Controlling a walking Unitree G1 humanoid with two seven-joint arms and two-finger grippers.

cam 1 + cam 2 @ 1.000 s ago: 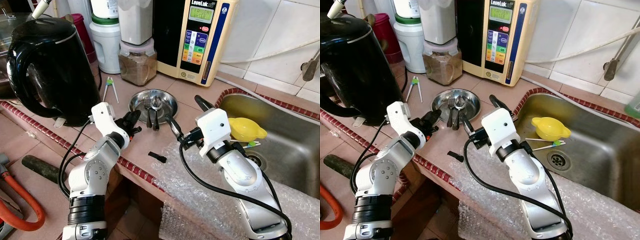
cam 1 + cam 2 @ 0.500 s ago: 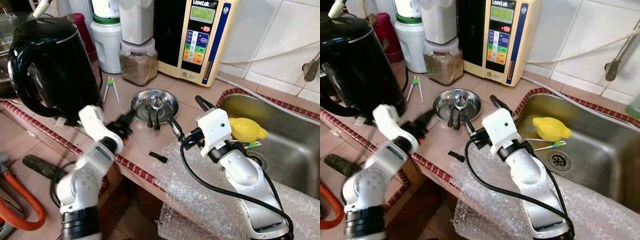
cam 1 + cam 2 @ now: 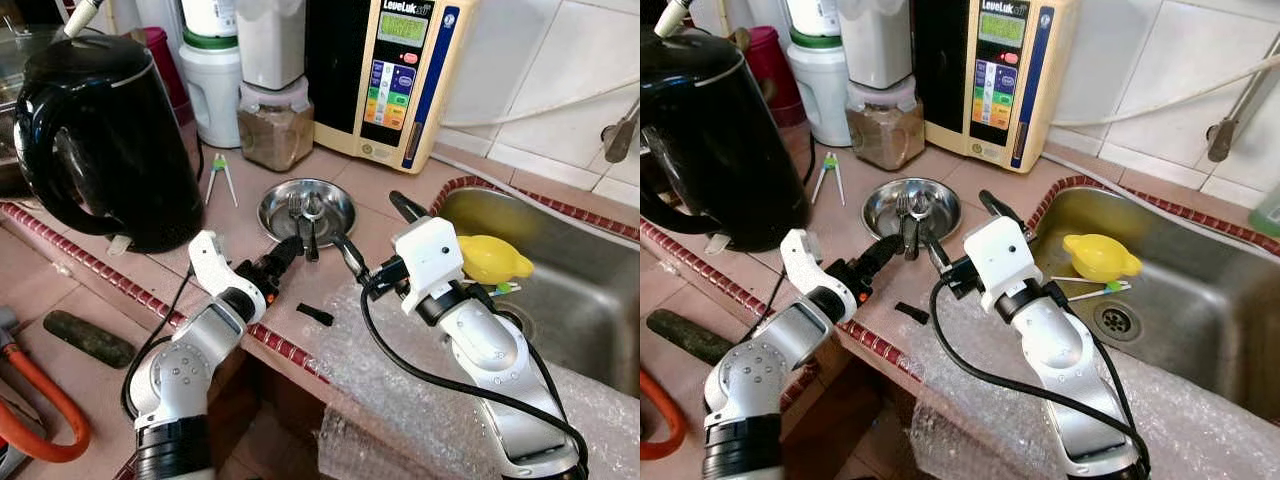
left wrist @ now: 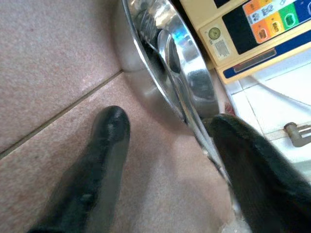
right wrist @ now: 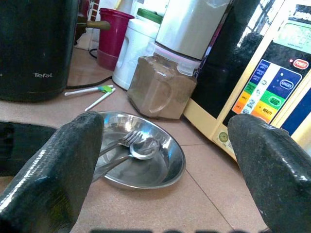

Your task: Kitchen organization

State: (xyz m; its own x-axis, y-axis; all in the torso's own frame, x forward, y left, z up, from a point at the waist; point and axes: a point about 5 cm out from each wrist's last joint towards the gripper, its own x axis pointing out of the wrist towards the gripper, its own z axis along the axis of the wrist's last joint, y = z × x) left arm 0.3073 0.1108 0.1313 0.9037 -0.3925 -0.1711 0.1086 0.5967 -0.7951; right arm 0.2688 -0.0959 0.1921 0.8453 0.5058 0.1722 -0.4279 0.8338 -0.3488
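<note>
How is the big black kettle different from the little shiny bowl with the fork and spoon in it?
The kettle is black, tall and closed by a lid; the steel bowl is silver, low and open on top. The kettle has a big handle, the bowl has none. The bowl holds a fork and a spoon; the left gripper, open, reaches its rim, while the kettle stands apart. Both sit on the tiled counter.

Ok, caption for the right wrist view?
Open right gripper faces a steel bowl holding a fork and spoon, before a brown-filled jar.
</note>
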